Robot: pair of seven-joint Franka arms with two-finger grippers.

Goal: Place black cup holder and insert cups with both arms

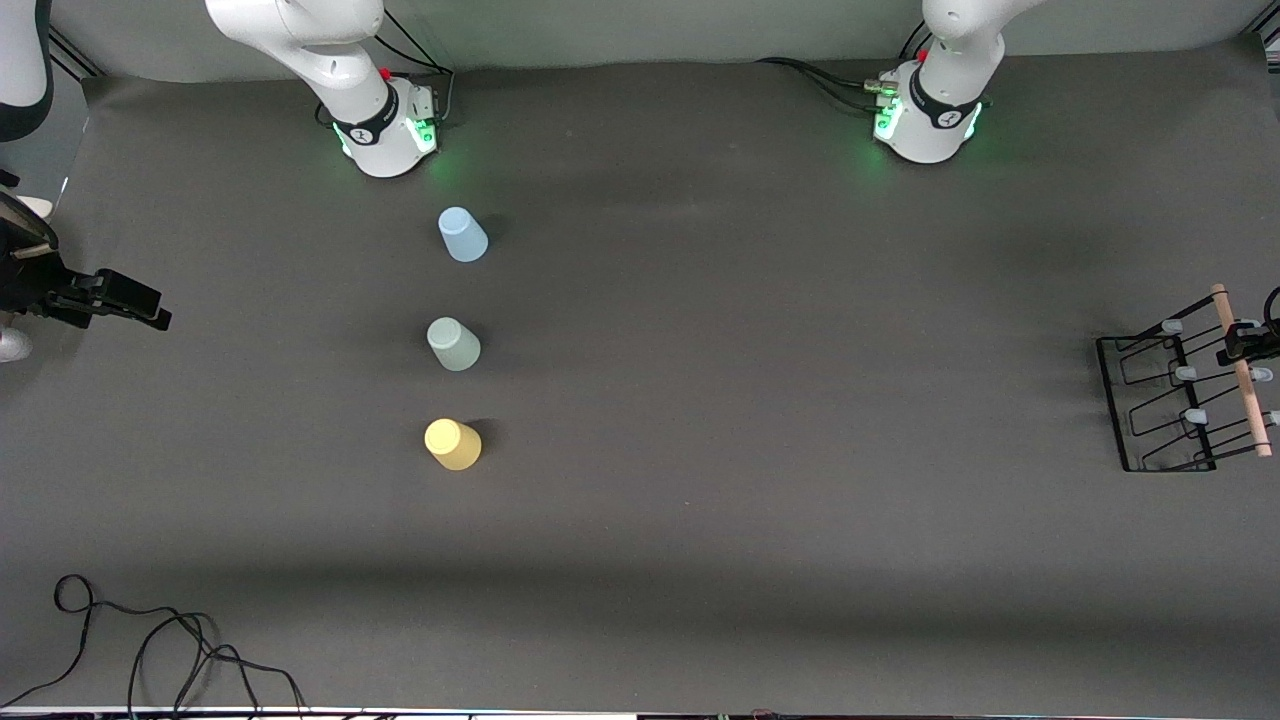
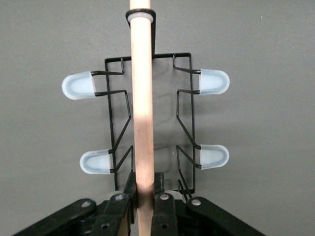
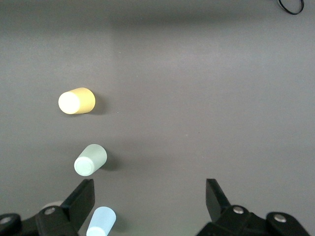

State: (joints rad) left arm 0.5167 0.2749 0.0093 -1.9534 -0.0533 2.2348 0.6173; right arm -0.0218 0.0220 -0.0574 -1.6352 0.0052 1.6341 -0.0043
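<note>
Three cups stand upside down in a row near the right arm's base: light blue closest to the base, pale green in the middle, yellow nearest the front camera. The right wrist view also shows the yellow, green and blue cups. The black cup holder is at the left arm's end of the table. My left gripper is shut on its wooden rod. I cannot tell whether the holder is lifted. My right gripper is open and empty, up over the right arm's end of the table.
A dark grey cloth covers the table. A loose black cable lies at the near corner on the right arm's end, and its loop shows in the right wrist view. Both lit arm bases stand along the edge farthest from the front camera.
</note>
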